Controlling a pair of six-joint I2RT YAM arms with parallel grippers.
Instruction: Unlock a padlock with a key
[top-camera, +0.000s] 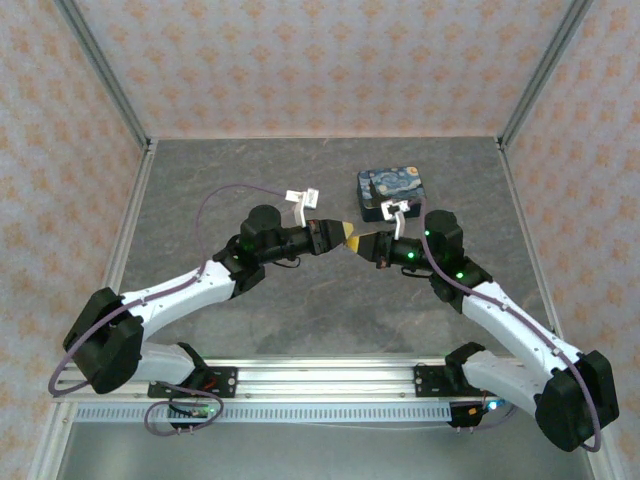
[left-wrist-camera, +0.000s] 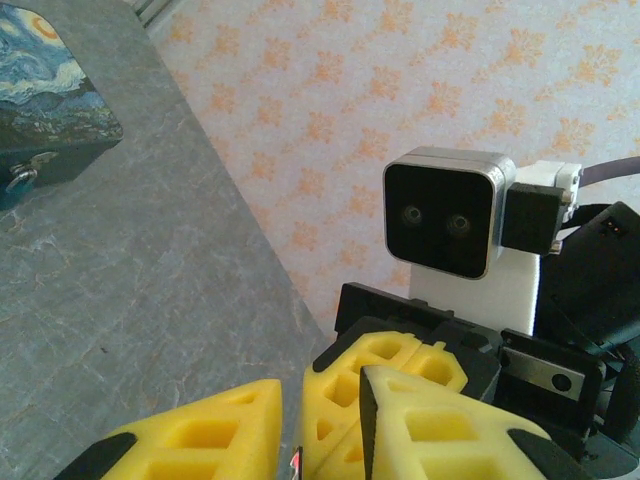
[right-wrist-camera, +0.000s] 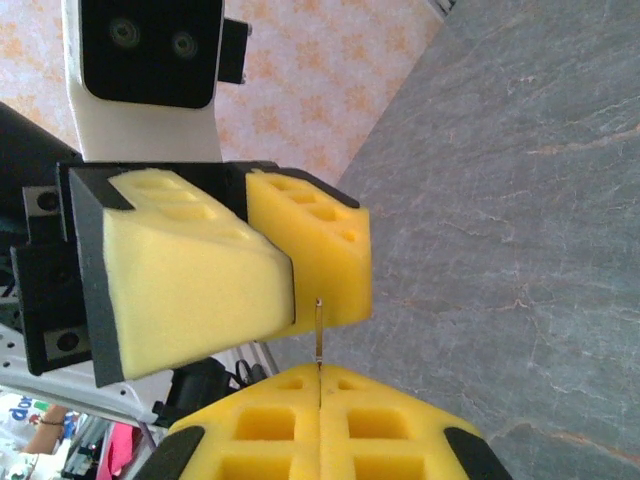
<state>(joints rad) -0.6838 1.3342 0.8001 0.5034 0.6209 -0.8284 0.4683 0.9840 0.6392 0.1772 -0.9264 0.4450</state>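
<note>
- Above the mounting rail, the left arm and the right arm are cased in white shells joined by black housings.
- A thin purple-grey cable is run along each arm.
- Small green lights are seen on the black joints far from the rail.
- The left gripper and the right gripper are fitted with yellow foam fingers, hollowed into cells and backed in black.
- A dark, silver-framed wrist camera is carried on a white bracket.

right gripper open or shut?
Shut. Right wrist view: no gap in the right gripper, with the key pinched at the seam, tip poking out.
</note>
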